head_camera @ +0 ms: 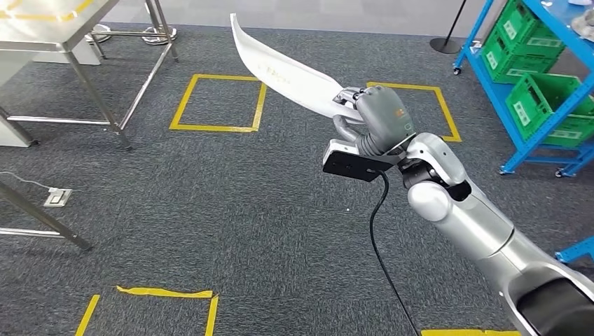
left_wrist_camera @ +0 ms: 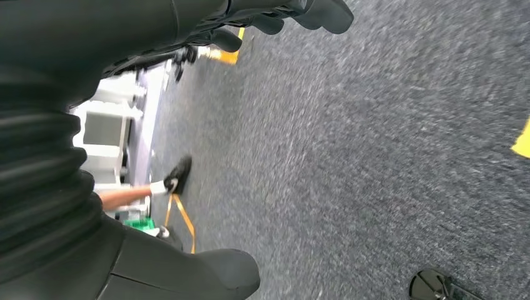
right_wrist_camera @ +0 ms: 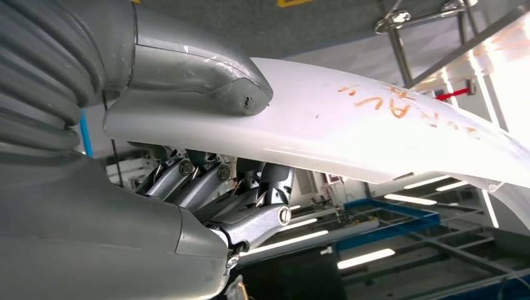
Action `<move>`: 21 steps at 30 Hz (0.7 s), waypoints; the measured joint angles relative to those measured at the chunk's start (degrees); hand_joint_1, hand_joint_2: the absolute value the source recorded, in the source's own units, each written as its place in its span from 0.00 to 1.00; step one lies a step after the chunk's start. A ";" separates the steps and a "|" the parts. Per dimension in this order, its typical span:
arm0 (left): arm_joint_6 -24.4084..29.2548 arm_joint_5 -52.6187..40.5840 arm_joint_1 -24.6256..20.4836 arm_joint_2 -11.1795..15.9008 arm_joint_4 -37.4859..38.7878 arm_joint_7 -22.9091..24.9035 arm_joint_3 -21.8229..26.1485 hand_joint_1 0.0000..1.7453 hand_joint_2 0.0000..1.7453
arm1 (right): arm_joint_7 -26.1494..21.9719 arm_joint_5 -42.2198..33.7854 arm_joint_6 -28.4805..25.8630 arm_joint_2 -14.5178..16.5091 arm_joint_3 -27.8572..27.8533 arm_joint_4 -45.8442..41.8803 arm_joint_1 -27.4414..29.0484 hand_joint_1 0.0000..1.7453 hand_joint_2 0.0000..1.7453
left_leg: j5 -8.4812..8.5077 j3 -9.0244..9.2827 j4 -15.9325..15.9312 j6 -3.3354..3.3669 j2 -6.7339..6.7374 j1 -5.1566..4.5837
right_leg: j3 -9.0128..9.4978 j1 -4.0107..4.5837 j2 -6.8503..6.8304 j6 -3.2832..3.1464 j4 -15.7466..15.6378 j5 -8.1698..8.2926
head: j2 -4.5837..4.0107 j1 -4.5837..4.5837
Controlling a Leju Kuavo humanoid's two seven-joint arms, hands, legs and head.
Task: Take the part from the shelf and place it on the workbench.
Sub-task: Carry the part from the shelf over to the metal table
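Dark grey carpet [head_camera: 231,210] covers the floor across the head view. Yellow tape squares [head_camera: 217,103] mark it at upper centre, with more tape [head_camera: 164,292] at the lower left. A steel table [head_camera: 66,35] stands at the upper left; another table leg [head_camera: 42,217] crosses the left edge. A blue rack [head_camera: 522,133] with green crates [head_camera: 539,98] fills the upper right. A floor socket [head_camera: 57,197] lies at the left.
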 joint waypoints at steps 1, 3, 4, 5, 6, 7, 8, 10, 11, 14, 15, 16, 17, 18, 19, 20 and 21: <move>0.00 0.01 -0.03 -0.07 0.00 0.01 0.01 0.00 1.00 | 0.08 0.04 -0.10 0.00 0.00 0.00 -0.05 1.00 1.00 | 0.04 -0.16 0.13 -0.27 -0.78 -0.01 | 1.75 -0.15 1.57 -0.06 -3.83 1.48 | 0.00 -0.01; 0.00 0.13 -0.05 -0.14 -0.01 0.00 0.01 0.00 1.00 | 0.44 0.57 -0.45 0.03 0.00 -0.04 -0.02 1.00 1.00 | 0.33 -0.71 0.17 -1.08 -2.29 0.07 | 3.55 -0.22 3.59 -0.20 -7.93 2.58 | 0.00 -0.01; 0.00 0.27 0.02 -0.14 -0.01 0.03 0.01 0.00 1.00 | 0.84 1.15 -0.74 0.14 0.00 -0.12 0.08 1.00 1.00 | 0.58 -0.98 0.02 -1.58 -3.04 0.16 | 3.62 -0.08 3.56 -0.34 -8.12 2.51 | 0.00 -0.04; 0.00 0.42 0.16 -0.13 -0.01 0.09 0.01 0.00 1.00 | 1.32 1.88 -1.04 0.34 0.02 -0.29 0.21 1.00 1.00 | 0.85 -1.27 -0.19 -2.04 -3.74 0.25 | 3.66 -0.07 2.73 -0.65 -8.28 2.71 | 0.00 -0.02; -0.01 0.54 0.34 -0.04 -0.02 0.19 0.01 0.00 1.00 | 1.87 2.64 -1.29 0.72 0.04 -0.55 0.32 1.00 1.00 | 0.93 -1.47 -0.23 -2.37 -3.47 0.29 | 3.74 -0.09 1.98 -1.01 -8.50 2.91 | 0.00 -0.02; -0.03 0.64 0.50 -0.01 -0.01 0.30 0.01 0.00 1.00 | 2.26 3.28 -1.44 1.14 0.07 -0.87 0.45 1.00 1.00 | 0.55 -1.87 0.25 -2.65 -2.01 0.16 | 3.85 -0.12 1.24 -1.38 -8.76 3.11 | 0.00 -0.19; -0.07 0.70 0.59 0.05 0.00 0.42 0.01 0.00 1.00 | 2.57 3.76 -1.52 1.53 0.10 -1.22 0.54 1.00 1.00 | -0.49 -2.70 1.78 -2.83 0.03 0.01 | 3.95 -0.14 0.43 -1.77 -9.02 3.26 | 0.00 -0.45; -0.14 0.86 0.58 0.06 0.03 0.62 0.01 0.00 1.00 | 2.92 4.20 -1.54 1.97 0.13 -1.62 0.71 1.00 1.00 | -3.90 -5.49 7.85 -3.05 3.91 -0.17 | 4.02 0.16 -1.25 -2.26 -9.15 3.25 | 0.00 -1.03; -0.15 1.02 0.53 0.07 0.03 0.72 0.02 0.00 1.00 | 2.93 4.27 -1.45 2.04 0.13 -1.69 0.74 1.00 1.00 | -5.44 -7.09 11.40 -3.14 4.44 -0.14 | 4.00 0.28 -2.21 -2.44 -9.13 3.19 | 0.00 -1.16; -0.15 1.64 0.51 0.08 0.03 0.85 0.18 0.00 1.00 | 2.15 3.83 -1.09 2.28 0.13 -1.57 0.45 1.00 1.00 | -4.76 -7.06 12.86 -3.26 4.92 -0.11 | 3.97 0.41 -4.94 -2.53 -9.03 3.03 | 0.00 -1.22; -0.15 1.79 0.52 0.11 0.02 0.85 0.24 0.00 1.00 | 1.74 3.50 -0.99 2.34 0.13 -1.48 0.07 1.00 1.00 | -3.07 -5.04 9.50 -3.19 5.73 -0.13 | 4.00 0.42 -5.71 -2.45 -8.93 2.94 | 0.00 -1.22; -0.15 1.90 0.50 0.14 0.01 0.86 0.28 0.00 1.00 | 1.38 3.13 -0.90 2.37 0.13 -1.36 -0.44 1.00 1.00 | -1.89 -2.92 5.70 -3.02 7.21 -0.31 | 4.01 0.52 -6.42 -2.29 -8.79 2.80 | 0.00 -1.24; -0.15 1.95 0.45 0.18 -0.01 0.88 0.33 0.00 1.00 | 1.09 2.83 -0.82 2.38 0.13 -1.21 -1.03 1.00 1.00 | -0.99 -1.20 2.61 -2.59 8.38 -0.44 | 4.03 0.68 -7.07 -2.06 -8.62 2.64 | 0.00 -1.23; -0.15 1.97 0.40 0.20 -0.02 0.93 0.38 0.00 1.00 | 0.90 2.63 -0.77 2.46 0.12 -1.06 -1.54 1.00 1.00 | -0.66 -0.25 0.77 -2.14 9.13 -0.61 | 4.07 0.83 -7.68 -1.83 -8.52 2.52 | 0.00 -1.22; -0.15 1.97 0.36 0.20 -0.02 0.99 0.44 0.00 1.00 | 0.84 2.64 -0.72 2.69 0.11 -0.89 -1.91 1.00 1.00 | -0.73 -0.04 0.15 -1.66 9.17 -0.76 | 4.15 1.00 -8.31 -1.56 -8.51 2.45 | 0.00 -1.18; -0.15 1.98 0.38 0.21 -0.02 1.14 0.52 0.00 1.00 | 0.92 2.88 -0.62 3.12 0.11 -0.70 -2.15 1.00 1.00 | -0.49 -0.07 0.07 -1.19 8.34 -0.75 | 4.29 1.06 -8.93 -1.30 -8.56 2.43 | 0.00 -1.16; -0.15 1.99 0.43 0.20 -0.02 1.33 0.60 0.00 1.00 | 1.03 3.22 -0.48 3.73 0.11 -0.50 -2.26 1.00 1.00 | -0.32 -0.05 -0.10 -0.85 7.63 -0.64 | 4.36 0.97 -9.10 -1.00 -8.55 2.30 | 0.00 -1.13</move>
